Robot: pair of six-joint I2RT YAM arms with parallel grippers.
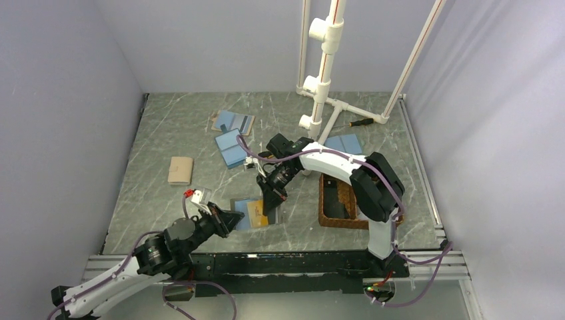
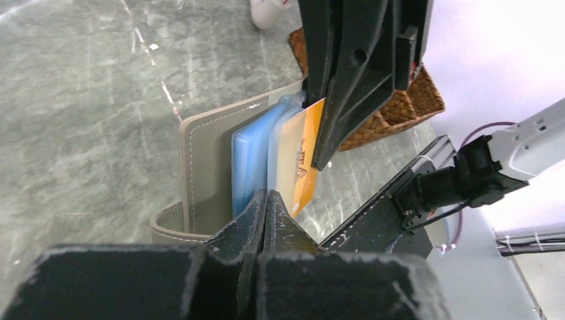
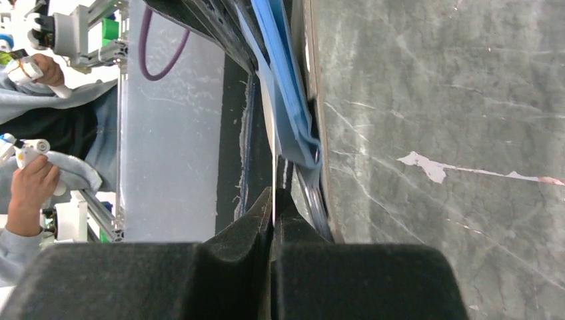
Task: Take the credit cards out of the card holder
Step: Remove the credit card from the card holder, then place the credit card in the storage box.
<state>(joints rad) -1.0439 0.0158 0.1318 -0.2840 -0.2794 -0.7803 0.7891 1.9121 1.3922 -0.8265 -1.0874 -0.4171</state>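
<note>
Left wrist view: the left fingers [image 2: 253, 220], clenched tip to tip, sit at the near edge of the open card holder [image 2: 206, 167], at six o'clock above the surface [image 2: 86, 120]. Beyond, the right fingers [image 2: 346, 87] pinch an orange credit card [image 2: 300, 167], print unreadable; wicker tray [image 2: 406, 107] at two o'clock.

Card holder [image 2: 206, 163] held open above the bench [image 2: 80, 100], an orange card [image 2: 305, 163] protruding. Left fingers [image 2: 250, 220] pressed together at its near edge; right fingers [image 2: 353, 67] overlap the card.
</note>
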